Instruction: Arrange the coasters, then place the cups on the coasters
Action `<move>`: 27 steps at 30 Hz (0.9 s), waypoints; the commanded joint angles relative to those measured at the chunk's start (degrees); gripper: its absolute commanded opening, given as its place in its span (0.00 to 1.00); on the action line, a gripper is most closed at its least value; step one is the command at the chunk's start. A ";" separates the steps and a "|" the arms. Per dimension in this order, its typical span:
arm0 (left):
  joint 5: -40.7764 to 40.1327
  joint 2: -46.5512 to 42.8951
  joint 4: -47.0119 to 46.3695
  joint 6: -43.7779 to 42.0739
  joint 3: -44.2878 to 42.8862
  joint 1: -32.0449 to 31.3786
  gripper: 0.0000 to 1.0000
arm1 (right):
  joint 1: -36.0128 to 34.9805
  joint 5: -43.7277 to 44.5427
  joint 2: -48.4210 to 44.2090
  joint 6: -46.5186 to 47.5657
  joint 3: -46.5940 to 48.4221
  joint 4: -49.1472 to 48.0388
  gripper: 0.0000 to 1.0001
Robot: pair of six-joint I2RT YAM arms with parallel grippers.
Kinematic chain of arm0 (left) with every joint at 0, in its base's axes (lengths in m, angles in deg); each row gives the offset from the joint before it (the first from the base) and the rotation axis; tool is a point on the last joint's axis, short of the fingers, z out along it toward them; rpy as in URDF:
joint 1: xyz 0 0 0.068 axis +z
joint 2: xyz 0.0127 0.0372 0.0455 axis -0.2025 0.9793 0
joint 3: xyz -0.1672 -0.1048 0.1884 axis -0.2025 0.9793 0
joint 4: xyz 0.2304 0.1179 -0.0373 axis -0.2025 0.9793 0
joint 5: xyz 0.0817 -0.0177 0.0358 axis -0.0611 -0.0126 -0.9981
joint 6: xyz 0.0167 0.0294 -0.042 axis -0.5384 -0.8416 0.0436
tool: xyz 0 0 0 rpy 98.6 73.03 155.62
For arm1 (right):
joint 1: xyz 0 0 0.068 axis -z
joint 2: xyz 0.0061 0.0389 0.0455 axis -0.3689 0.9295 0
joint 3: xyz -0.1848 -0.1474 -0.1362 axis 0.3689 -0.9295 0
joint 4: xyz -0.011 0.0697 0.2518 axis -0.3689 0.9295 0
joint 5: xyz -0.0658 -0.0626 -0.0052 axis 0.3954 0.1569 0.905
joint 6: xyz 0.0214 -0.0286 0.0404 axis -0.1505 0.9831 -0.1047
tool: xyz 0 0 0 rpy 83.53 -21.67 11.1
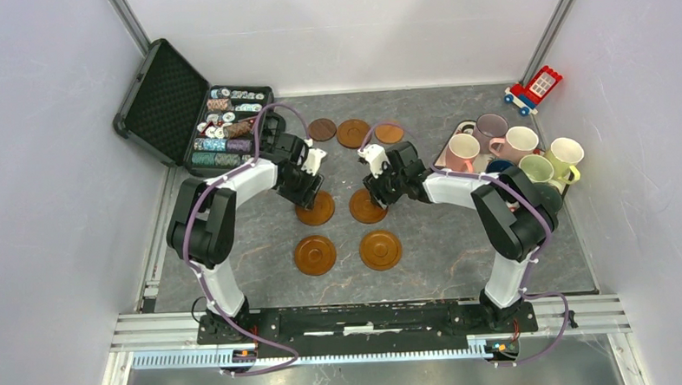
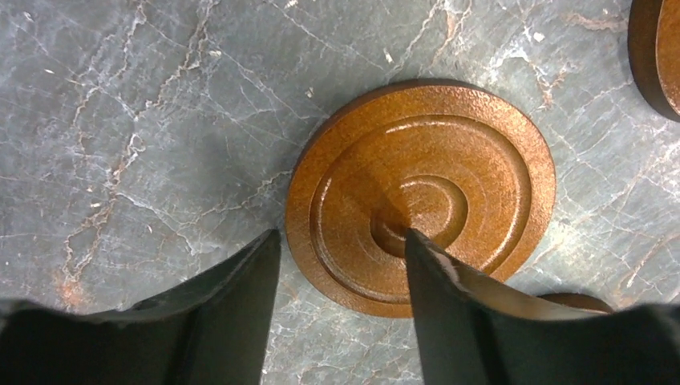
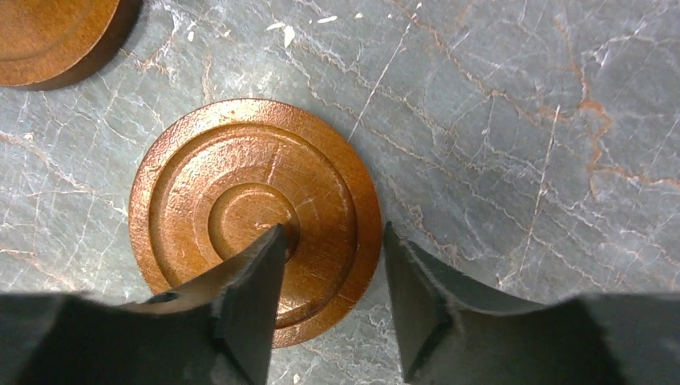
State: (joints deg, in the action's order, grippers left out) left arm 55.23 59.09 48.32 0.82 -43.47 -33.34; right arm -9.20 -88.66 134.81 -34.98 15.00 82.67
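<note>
Four brown coasters lie in a two-by-two block mid-table: back-left (image 1: 318, 211), back-right (image 1: 364, 210), front-left (image 1: 314, 254), front-right (image 1: 380, 249). Three more coasters (image 1: 352, 133) sit in a row at the back. My left gripper (image 1: 307, 192) is open over the back-left coaster (image 2: 449, 160), one finger over its centre, the other outside the rim. My right gripper (image 1: 377, 189) is open the same way over the back-right coaster (image 3: 232, 184). Both coasters lie flat on the table. Several cups (image 1: 518, 141) cluster at the right, pink (image 1: 462, 151) nearest.
An open black case (image 1: 155, 101) with rows of chips stands at the back left. A red and white toy (image 1: 534, 88) sits at the back right by the wall. The cups stand on a tray (image 1: 461, 126). Neighbouring coasters show at frame edges (image 2: 661, 48) (image 3: 48, 32).
</note>
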 commanded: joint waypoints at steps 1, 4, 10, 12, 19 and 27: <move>1.05 -2.91 2.17 2.86 -5.06 -0.24 0.69 | 1.64 -0.93 -1.74 -1.28 2.28 5.94 0.60; 2.19 -2.08 2.34 3.39 -11.50 -0.24 0.75 | 3.77 -4.00 -2.08 -2.31 7.04 5.68 0.69; 3.16 9.62 4.51 5.66 -31.11 -0.71 0.79 | 7.54 -6.06 -0.37 -2.84 15.73 3.86 0.76; 3.20 14.56 5.38 6.30 -39.06 -0.96 0.79 | 9.03 -5.47 0.65 -3.77 17.90 3.09 0.77; 0.51 29.42 6.06 7.54 -58.89 -1.75 0.73 | 13.40 -2.29 3.96 -5.47 23.08 2.27 0.77; -11.78 38.28 2.26 3.56 -67.28 -5.75 0.71 | 15.91 -2.42 5.36 -5.53 23.43 2.64 0.77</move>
State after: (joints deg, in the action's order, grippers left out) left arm 50.71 95.09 52.96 5.80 -104.73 -36.77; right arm 6.07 -91.15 139.91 -39.87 36.20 86.05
